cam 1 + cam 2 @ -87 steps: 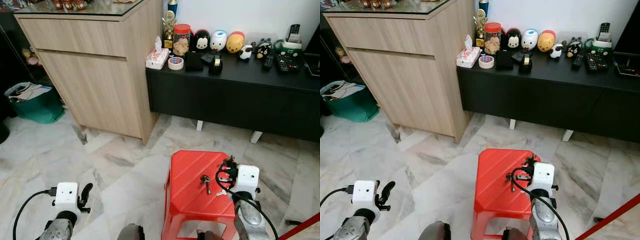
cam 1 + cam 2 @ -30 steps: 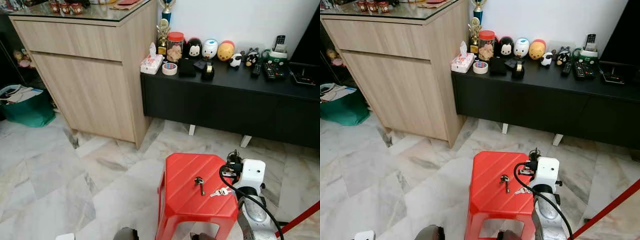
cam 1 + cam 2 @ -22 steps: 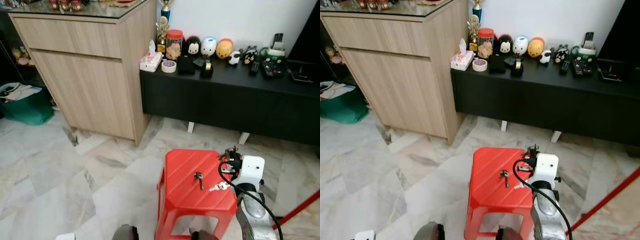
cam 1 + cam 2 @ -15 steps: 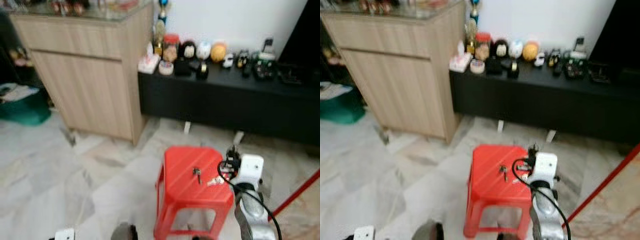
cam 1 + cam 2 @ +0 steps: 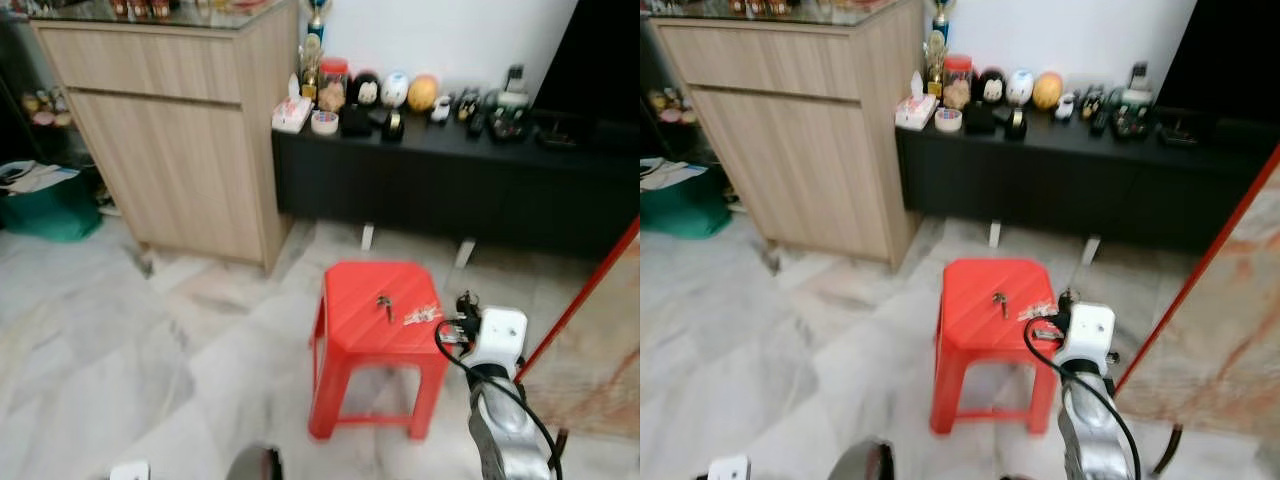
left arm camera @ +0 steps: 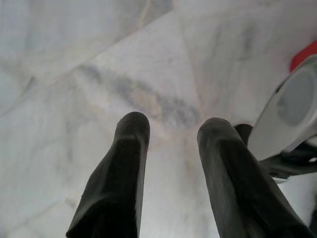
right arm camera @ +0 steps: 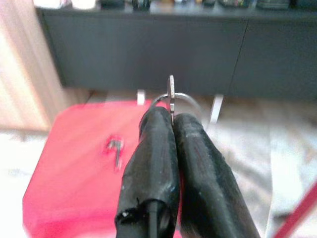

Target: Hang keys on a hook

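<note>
Right, my right gripper [image 7: 171, 119] has its fingers pinched tight on the key ring [image 7: 171, 96], a key standing edge-up out of the tips at twelve o'clock in the wrist view. Holding it by the ring probably leaves the loop free to slip over a hook. In the head view the keys [image 5: 421, 315] sit at the right edge of the red stool [image 5: 375, 305], at about three o'clock from a small dark metal piece [image 5: 384, 303] near the seat's centre; blurry here, so I can't tell whether the keys are lifted or resting on the seat. The right arm sits just beside the stool at its four o'clock. My left gripper [image 6: 168, 134] hangs over the marble floor [image 6: 74, 74], fingers narrowly apart, holding nothing. I can't make out a hook; the wooden cabinet [image 5: 180, 130] is at ten o'clock and the black console [image 5: 450, 170] at twelve, so I judge finding it comes next.
</note>
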Robot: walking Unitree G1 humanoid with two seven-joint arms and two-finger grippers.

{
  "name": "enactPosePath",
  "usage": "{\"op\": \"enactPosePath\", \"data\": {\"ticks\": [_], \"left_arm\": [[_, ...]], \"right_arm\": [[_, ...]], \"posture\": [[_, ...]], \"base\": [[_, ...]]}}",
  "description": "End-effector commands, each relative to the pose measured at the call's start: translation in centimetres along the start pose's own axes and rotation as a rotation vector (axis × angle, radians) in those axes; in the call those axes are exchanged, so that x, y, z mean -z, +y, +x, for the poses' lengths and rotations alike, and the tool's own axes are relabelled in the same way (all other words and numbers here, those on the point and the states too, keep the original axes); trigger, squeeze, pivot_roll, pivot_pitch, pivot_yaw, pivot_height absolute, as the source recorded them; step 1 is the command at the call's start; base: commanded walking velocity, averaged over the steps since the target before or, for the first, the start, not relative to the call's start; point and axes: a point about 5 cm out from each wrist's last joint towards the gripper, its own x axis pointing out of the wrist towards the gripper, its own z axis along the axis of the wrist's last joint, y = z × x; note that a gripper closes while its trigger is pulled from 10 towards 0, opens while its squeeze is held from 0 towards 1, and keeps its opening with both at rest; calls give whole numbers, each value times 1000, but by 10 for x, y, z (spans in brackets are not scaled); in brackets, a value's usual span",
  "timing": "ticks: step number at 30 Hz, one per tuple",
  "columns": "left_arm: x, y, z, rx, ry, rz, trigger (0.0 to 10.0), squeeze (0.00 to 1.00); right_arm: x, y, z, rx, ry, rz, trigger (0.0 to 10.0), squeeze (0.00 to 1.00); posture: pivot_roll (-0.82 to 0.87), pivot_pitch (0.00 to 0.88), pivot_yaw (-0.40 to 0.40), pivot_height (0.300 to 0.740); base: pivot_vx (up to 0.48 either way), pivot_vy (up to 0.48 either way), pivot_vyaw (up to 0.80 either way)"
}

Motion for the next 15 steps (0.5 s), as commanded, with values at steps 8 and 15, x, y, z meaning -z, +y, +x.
{"op": "enactPosePath", "data": {"ticks": [8, 15], "left_arm": [[-15, -4, 5, 4, -52, 1, 10000, 0], [-17, -7, 5, 9, -67, -2, 10000, 0]], "right_arm": [[-11, 0, 5, 6, -44, 11, 10000, 0], [-11, 0, 5, 3, -42, 12, 10000, 0]], "posture": [[68, 0, -30, 668], [67, 0, -30, 693]], "base": [[0, 0, 0], [0, 0, 0]]}}
